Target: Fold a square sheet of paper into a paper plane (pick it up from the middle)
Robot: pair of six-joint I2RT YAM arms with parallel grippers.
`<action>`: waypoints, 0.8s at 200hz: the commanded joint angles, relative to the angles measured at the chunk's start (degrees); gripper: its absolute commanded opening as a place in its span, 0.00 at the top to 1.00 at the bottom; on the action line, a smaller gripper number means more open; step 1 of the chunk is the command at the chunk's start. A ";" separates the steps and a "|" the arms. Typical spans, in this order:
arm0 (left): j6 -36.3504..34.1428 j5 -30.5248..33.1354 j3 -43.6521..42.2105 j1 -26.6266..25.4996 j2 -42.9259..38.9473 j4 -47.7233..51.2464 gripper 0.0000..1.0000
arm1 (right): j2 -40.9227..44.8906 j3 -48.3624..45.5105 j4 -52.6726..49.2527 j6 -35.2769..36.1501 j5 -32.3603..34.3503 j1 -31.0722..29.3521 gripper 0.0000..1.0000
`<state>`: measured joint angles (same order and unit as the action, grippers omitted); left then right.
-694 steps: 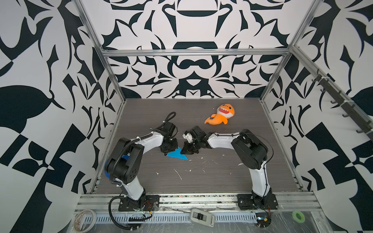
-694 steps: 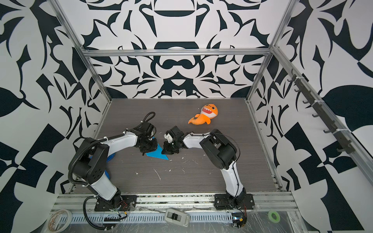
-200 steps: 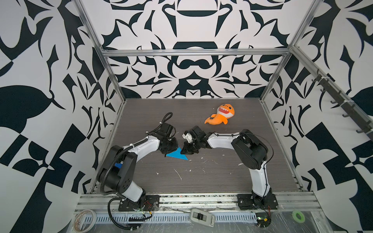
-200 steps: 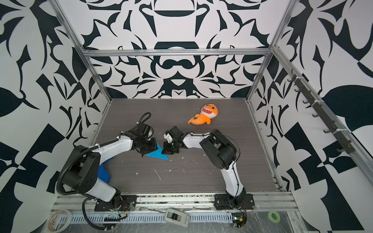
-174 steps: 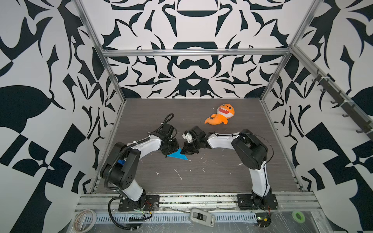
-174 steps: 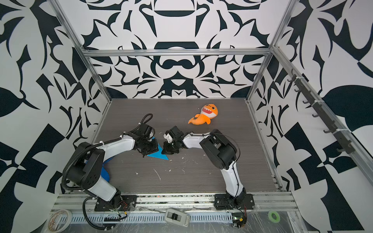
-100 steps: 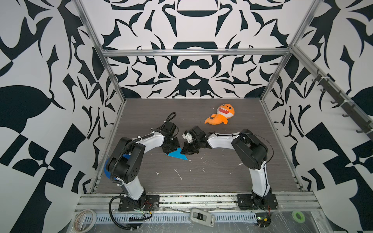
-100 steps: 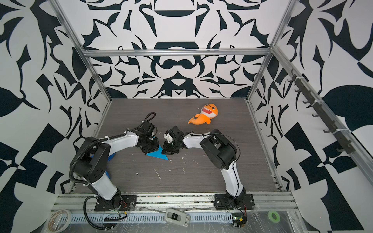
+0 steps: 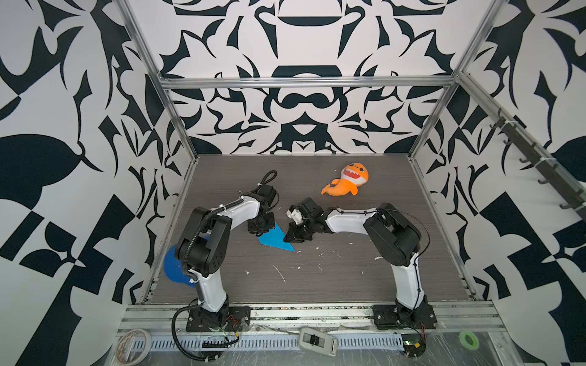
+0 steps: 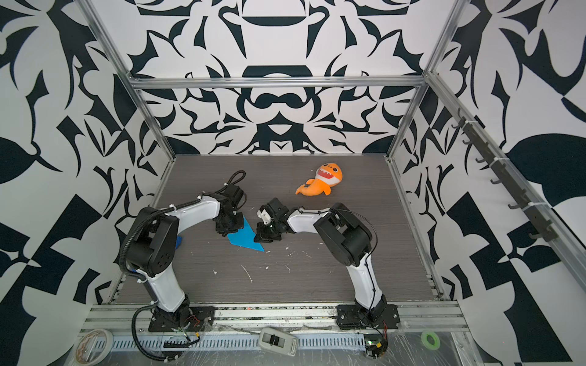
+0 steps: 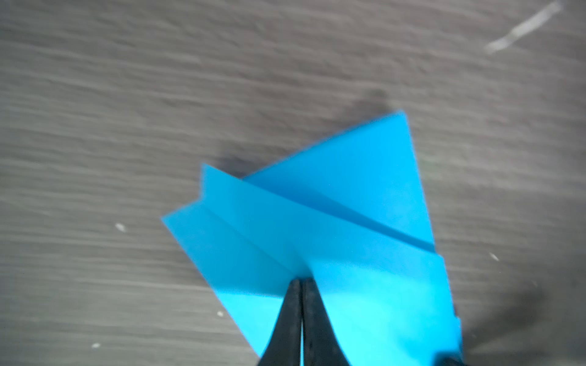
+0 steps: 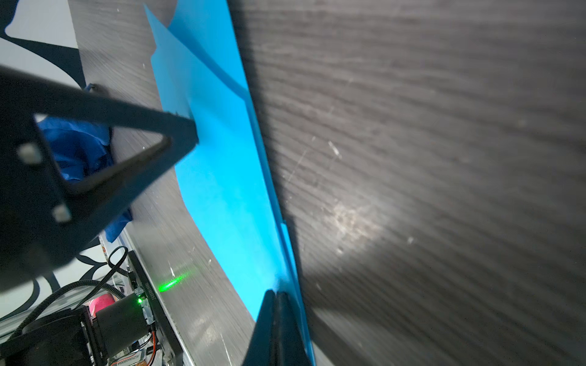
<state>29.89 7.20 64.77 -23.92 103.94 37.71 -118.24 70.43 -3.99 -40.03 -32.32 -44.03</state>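
Mid-counter, the square sheet of paper lies part-folded into a pointed wedge with layered flaps, right between the two arms. The left pincer has its jaws closed, tips pressing down on the paper's far-left part. The right pincer is closed too, at the right edge; pinching a layer or just pressing, can't tell. The danger: thin paper on a slick counter, so one dragging tip could skid the wedge or spring a flap, skewing the crease. No container in sight; the shark plush sits well apart, far right.
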 commanded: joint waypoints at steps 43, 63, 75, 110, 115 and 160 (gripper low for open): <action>-1.37 -13.58 -0.09 1.52 -7.51 -1.99 0.92 | -1.19 -0.71 -8.05 1.41 4.72 -0.27 1.00; 1.35 -19.09 -3.28 1.54 -10.42 -6.19 0.92 | -1.34 0.07 -8.05 1.45 4.48 -0.28 1.00; 1.78 -18.68 -4.24 1.55 -10.07 -6.69 0.92 | -1.55 0.81 -8.10 1.49 4.28 -0.27 1.00; 1.67 -13.16 -3.51 1.57 -5.56 -4.32 0.93 | -1.41 1.90 -8.68 1.62 4.10 -0.34 1.00; 1.47 -12.50 -3.51 1.59 -5.28 -4.23 0.93 | -1.34 1.90 -8.69 1.63 4.13 -0.35 1.00; 0.87 -9.69 -2.48 1.57 -1.94 -3.84 0.94 | -0.62 1.81 -8.36 1.94 3.66 -0.35 1.00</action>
<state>31.05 -4.80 62.24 -22.41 100.38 32.32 -118.32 72.16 -7.31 -39.24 -31.57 -44.14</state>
